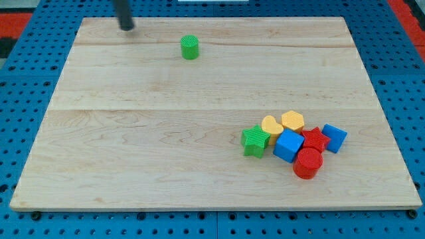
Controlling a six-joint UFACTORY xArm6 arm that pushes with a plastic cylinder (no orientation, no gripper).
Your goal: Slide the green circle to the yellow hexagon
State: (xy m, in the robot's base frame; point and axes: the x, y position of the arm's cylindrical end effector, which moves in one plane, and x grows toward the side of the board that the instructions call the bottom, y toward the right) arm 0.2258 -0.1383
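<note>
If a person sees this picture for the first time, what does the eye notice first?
First, the tight cluster of coloured blocks at the view's lower right, with the yellow hexagon block at its top. Next, the lone green circle block near the view's top. My tip stands to its left, apart from it.

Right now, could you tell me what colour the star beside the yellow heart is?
Green star, seen in the camera view.

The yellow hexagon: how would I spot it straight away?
Find the block cluster at the wooden board's lower right. The yellow hexagon sits on its top edge, right of the yellow heart. Six flat sides distinguish it.
</note>
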